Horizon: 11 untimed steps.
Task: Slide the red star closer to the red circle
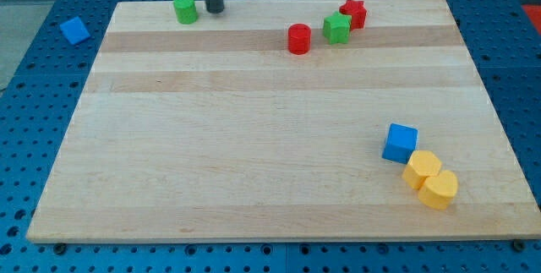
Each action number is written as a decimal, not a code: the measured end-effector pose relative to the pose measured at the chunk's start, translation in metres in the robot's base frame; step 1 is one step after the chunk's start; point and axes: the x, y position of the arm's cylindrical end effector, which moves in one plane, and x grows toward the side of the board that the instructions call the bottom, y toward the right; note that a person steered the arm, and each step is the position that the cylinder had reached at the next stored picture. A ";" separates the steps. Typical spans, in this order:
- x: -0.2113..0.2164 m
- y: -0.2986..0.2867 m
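The red star (354, 12) lies near the view's top right of the wooden board, touching a green star (336, 28) at its lower left. The red circle (298, 39) stands just left of the green star, a small gap between them. My tip (215, 8) is near the board's top edge, well to the left of the red blocks and right beside a green circle (185, 8).
A blue cube (400, 143) and two yellow blocks (421, 169) (439, 189) cluster at the view's lower right. A small blue block (74, 30) lies off the wooden board (254, 155) on the perforated blue table at the upper left.
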 end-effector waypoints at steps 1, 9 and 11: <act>-0.011 0.062; 0.029 0.249; 0.052 0.178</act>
